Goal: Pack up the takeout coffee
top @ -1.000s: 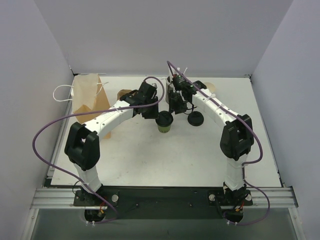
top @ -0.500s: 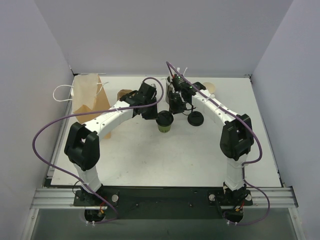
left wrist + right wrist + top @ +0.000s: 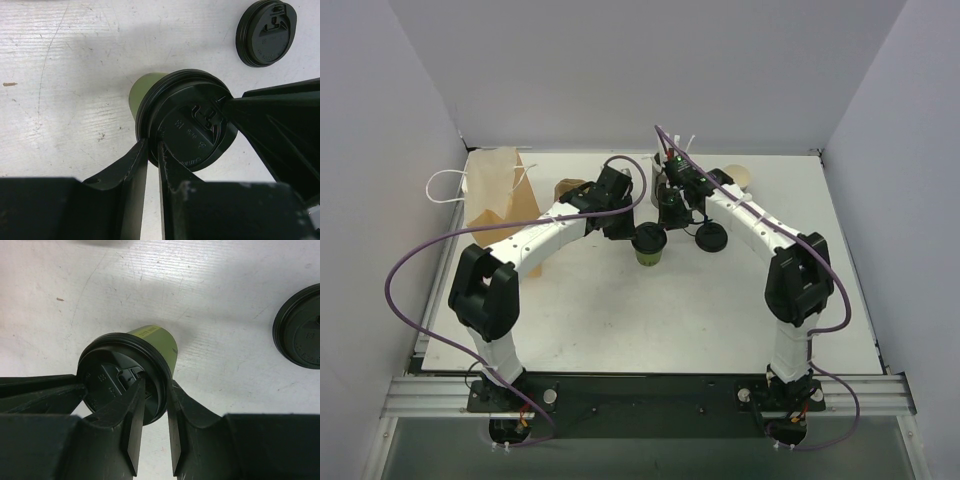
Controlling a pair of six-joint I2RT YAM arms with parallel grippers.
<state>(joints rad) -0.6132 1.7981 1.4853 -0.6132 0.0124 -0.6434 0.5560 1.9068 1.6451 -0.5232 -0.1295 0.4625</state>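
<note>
The takeout coffee (image 3: 649, 243), a small green paper cup w/ a round black plastic lid, stands upright on the white table (image 3: 620, 320), btw. the two arms. The left gripper (image 3: 152, 147) is at the lid rim at one side and the right gripper (image 3: 155, 390) on the opposite side, both slightly open. The cup wall is partly hidden under the lid. A loose black plastic lid (image 3: 266, 32) lies flat nearby, cut off in the right wrist view. A brown paper bag (image 3: 498, 195) is at the far left. A pale round thing (image 3: 741, 176) behind the right arm is half hidden; I cannot tell what it is.
</note>
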